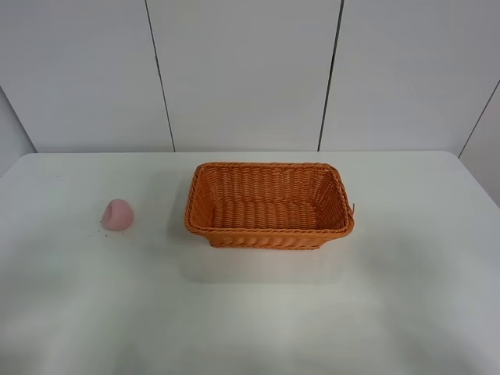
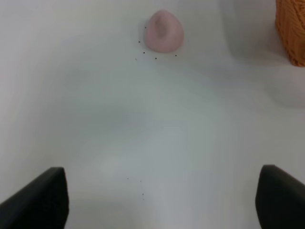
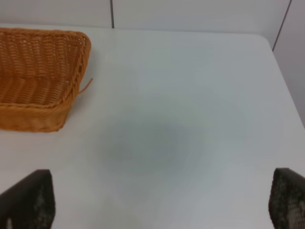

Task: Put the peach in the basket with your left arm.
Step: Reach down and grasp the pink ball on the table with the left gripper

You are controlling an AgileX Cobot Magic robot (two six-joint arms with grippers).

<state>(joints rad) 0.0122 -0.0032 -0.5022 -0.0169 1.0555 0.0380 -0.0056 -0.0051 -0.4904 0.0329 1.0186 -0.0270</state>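
Note:
The pale pink peach (image 1: 118, 215) lies on the white table, left of the orange wicker basket (image 1: 269, 232), which is empty. In the left wrist view the peach (image 2: 164, 31) lies far ahead of my left gripper (image 2: 162, 200), with one corner of the basket (image 2: 291, 28) at the edge. The two black fingertips (image 2: 40, 200) stand wide apart with nothing between them. In the right wrist view the basket (image 3: 71, 88) is off to one side, and my right gripper (image 3: 157, 205) is open and empty over bare table. Neither arm shows in the high view.
The white table (image 1: 250, 312) ends at a white panelled wall (image 1: 250, 78) at the back. A few tiny dark specks (image 2: 143, 52) lie around the peach.

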